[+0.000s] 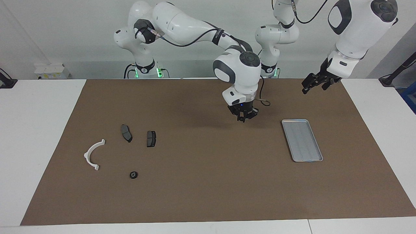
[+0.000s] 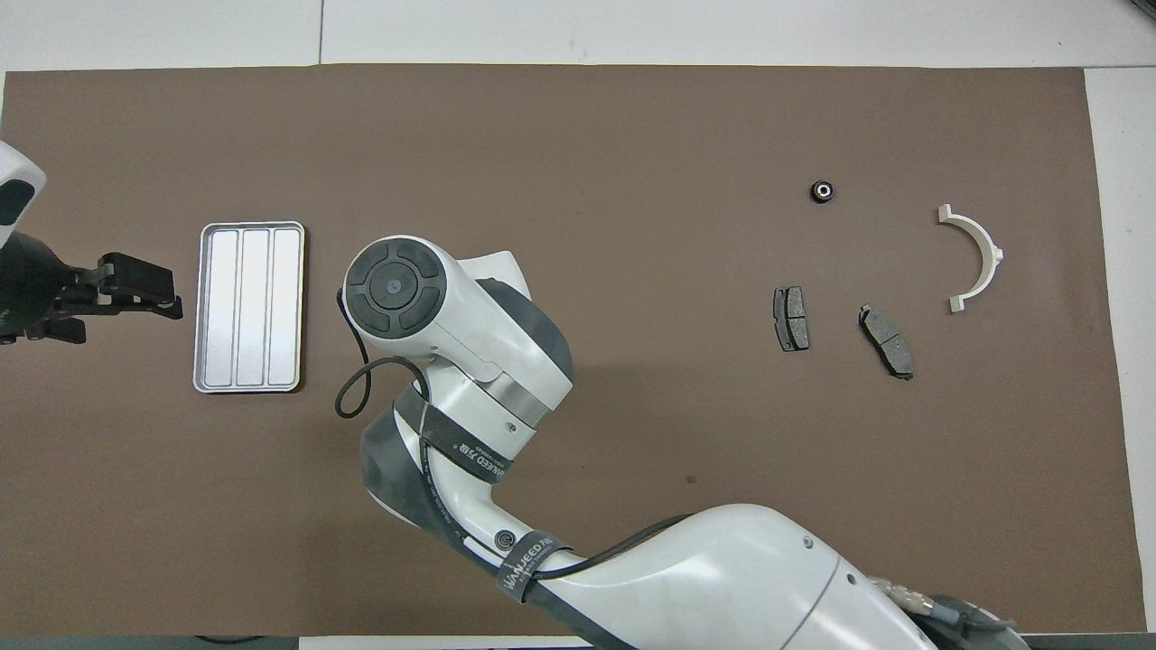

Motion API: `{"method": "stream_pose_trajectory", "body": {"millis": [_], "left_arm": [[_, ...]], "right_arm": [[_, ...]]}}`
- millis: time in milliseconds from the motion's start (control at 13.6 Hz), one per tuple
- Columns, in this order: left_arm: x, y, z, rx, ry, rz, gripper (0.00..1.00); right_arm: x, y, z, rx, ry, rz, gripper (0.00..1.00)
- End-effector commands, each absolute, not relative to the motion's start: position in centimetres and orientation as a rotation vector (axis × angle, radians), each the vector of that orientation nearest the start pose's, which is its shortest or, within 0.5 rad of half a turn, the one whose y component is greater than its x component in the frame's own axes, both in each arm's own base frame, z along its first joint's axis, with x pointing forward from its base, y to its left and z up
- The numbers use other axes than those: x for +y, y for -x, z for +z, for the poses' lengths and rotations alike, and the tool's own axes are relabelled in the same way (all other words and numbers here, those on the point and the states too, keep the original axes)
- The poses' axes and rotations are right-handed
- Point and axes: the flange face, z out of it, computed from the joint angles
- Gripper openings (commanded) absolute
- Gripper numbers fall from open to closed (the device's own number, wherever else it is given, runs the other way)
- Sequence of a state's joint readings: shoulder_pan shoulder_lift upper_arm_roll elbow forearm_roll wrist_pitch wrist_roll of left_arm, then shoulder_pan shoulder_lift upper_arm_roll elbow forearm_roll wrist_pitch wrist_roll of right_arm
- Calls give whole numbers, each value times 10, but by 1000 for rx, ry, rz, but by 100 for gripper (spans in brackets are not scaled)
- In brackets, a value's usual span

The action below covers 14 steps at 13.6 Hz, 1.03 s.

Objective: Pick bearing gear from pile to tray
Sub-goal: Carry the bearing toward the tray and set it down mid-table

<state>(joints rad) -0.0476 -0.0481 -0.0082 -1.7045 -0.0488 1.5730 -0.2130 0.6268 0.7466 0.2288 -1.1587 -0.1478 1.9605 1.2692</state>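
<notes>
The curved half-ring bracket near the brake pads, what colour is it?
White; the curved half-ring bracket shows best in the overhead view.

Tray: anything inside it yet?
Nothing shows in the tray: its ribbed floor is bare in both views. The right end effector, shut, hangs over the mat beside it; whether it holds a part cannot be seen.

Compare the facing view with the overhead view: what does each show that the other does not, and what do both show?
Only the facing view shows the right gripper, shut, raised over the mat beside the tray; what it holds, if anything, cannot be made out. It also shows both arm bases at the wall.

Only the overhead view shows the tray's three floor panels clearly, while the right arm's wrist hides that gripper.

Both show the waiting left gripper, open, the white half-ring bracket, two brake-pad plates and one small black round piece.
</notes>
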Motion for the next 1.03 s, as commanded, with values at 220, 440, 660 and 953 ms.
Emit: {"method": "stream_pose_trajectory", "body": {"millis": [220,440,660,953], "left_arm": [[-35,-531,595,-245,3178,138,100],[-35,-531,595,-245,3178,138,100],[-35,-531,595,-245,3178,138,100],[-35,-531,595,-245,3178,138,100]], "right_arm": [[519,-551,304,643,3015,-109,0],[515,-555,301,649,3014,-116,0],[515,-553,295,644,2999,-121,0],[511,-555,297,658,3005,-116,100]]}}
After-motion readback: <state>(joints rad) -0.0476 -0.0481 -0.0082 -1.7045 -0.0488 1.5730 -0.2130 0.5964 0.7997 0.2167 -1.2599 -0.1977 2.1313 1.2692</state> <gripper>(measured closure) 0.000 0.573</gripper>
